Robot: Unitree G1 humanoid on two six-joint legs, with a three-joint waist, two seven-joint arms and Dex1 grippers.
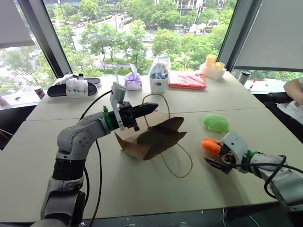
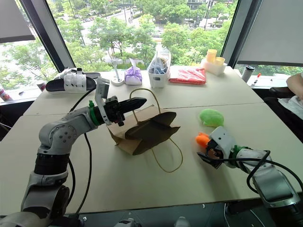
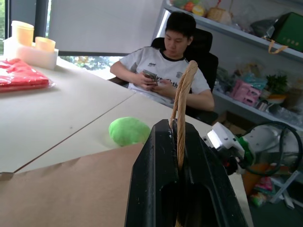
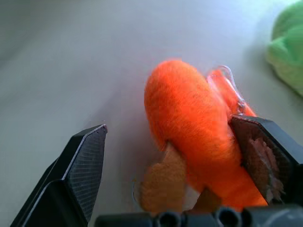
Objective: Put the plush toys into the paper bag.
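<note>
My left gripper (image 1: 152,108) is clenched on one tan string handle (image 3: 182,101) of the brown paper bag (image 1: 151,137), which lies slumped on the table (image 1: 71,187) near its middle. My right gripper (image 4: 170,142) stands spread wide around the orange plush toy (image 4: 196,127); one finger (image 4: 260,146) touches its fur, the other is apart from it, so nothing is grasped yet. The green plush toy (image 1: 216,122) lies just beyond the orange one, beside the bag.

Both toys look light, soft and squashy, I judge; a pinch across the thick middle of the orange body should hold, and the fuzzy pile should resist slipping. The bag is thin and limp, so its mouth may sag unless I lift the handle.

The right wrist view shows a tan piece under the orange toy and a clear loop on it, which the head views cannot resolve. The left wrist view shows the string lying between my fingers and a seated person (image 3: 165,66) across the table.
</note>
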